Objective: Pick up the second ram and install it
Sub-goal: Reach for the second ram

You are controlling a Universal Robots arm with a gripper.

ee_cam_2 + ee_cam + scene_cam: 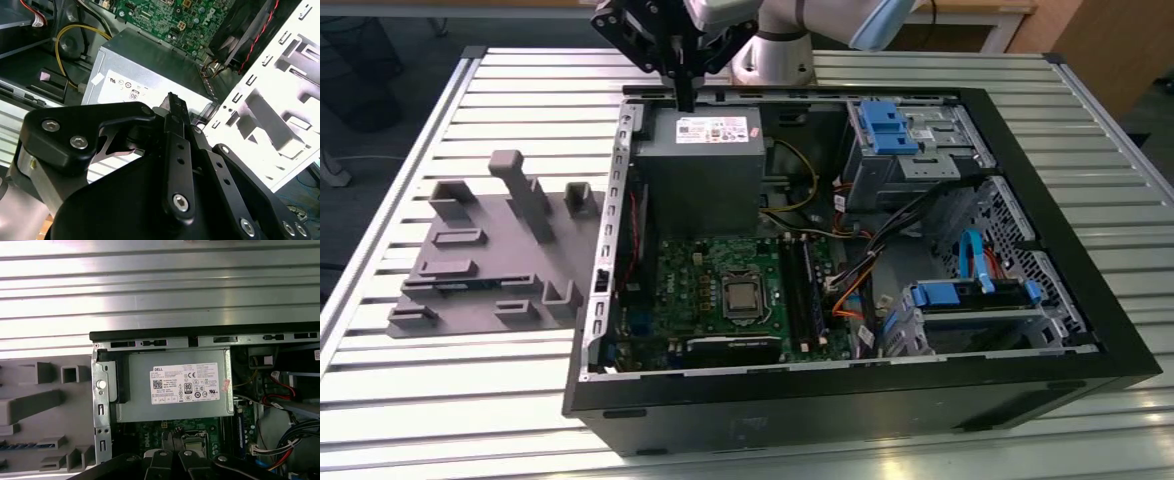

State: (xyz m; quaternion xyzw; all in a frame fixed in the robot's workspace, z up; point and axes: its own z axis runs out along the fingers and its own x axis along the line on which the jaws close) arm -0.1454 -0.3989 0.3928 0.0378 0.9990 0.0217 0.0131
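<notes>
1. While hovering above the power supply [700, 150], the gripper [683, 98] is holding its jaws closed, apparently empty.
2. The second ram [22, 445] is apparently lying in the gray tray [480, 300] beside the case [854, 400].
3. Being light, stiff and fragile, it is probably wanting a grip on its bare edges.

bright, even light fell from overhead. the table [160, 290] slats glared almost white in the first wrist view. the computer case [854, 400] interior sat in deeper shade in the exterior view. the grey fixture [480, 270] cast short, soft shadows. the black gripper [174, 105] read as a dark mass in the second wrist view.
</notes>
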